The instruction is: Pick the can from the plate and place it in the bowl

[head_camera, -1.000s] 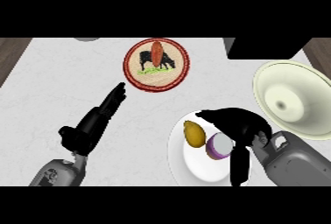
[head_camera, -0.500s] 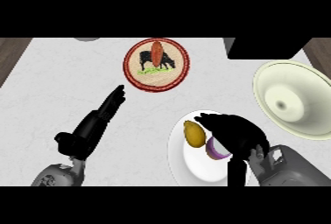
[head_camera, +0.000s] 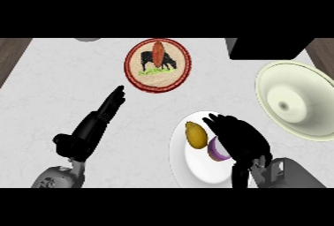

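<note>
We see the right robot hand [head_camera: 238, 139] lying over the right half of a white plate [head_camera: 195, 170], its dark fingers still stretched out, not yet closed around a purple can [head_camera: 218, 151] that shows only as a sliver at the hand's left edge. The can sits on the plate. Just beside it on the left, nearly touching, lies a yellow-brown potato-like item [head_camera: 195, 134].

In our judgement the main risk is the hand's fingers or the can nudging that neighbour as the can comes up, which could roll it off the plate's rim. A second risk is the can, mostly hidden by the hand, tilting in the grasp and catching the bowl's wall on the way in.

The cream bowl [head_camera: 297, 101] stands up and to the right, close to the plate, reaching the view's right edge; a dark box [head_camera: 267, 47] sits just above it. The path between plate and bowl looks open.

The left robot hand [head_camera: 98, 121] rests on the grey desk [head_camera: 58, 79] at lower left, fingers straight. A round red-rimmed mat with a cow picture [head_camera: 158, 64] lies well apart at the top.
</note>
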Action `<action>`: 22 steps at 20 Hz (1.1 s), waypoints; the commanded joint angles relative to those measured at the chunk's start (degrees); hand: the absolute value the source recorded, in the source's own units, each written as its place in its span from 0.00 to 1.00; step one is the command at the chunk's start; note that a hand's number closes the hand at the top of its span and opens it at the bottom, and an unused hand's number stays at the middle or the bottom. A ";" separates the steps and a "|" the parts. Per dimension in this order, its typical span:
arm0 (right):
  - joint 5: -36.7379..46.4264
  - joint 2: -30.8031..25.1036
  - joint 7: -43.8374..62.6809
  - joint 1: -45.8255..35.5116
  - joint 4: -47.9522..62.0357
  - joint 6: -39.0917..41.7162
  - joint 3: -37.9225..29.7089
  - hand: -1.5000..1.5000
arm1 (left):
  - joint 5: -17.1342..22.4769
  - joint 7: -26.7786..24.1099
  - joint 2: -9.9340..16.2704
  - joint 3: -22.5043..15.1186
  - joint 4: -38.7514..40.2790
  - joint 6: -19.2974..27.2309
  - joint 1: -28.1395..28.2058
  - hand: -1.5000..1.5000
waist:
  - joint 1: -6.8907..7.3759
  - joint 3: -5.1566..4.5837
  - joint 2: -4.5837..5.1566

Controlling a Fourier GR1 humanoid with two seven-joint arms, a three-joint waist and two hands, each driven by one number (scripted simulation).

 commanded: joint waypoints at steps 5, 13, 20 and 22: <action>7.45 3.88 -4.98 2.14 4.79 3.03 -5.03 0.00 | -3.47 2.90 -4.13 0.41 -0.88 -0.46 -0.40 0.50 | 0.07 0.00 0.01; 14.22 8.23 -13.01 1.68 15.44 0.56 -7.42 0.00 | -5.34 2.12 -4.69 2.66 -0.43 -2.69 -0.05 0.50 | 0.18 0.00 0.04; 17.88 10.03 -22.86 1.75 20.00 -3.21 -8.25 1.00 | -6.83 1.09 -7.31 3.27 2.56 -3.21 -1.38 0.50 | 0.18 0.01 0.09; 20.24 9.63 -25.50 1.04 20.41 -5.99 -8.63 1.00 | -6.76 0.96 -7.72 3.59 1.73 -3.16 -0.96 0.50 | 0.19 0.01 0.07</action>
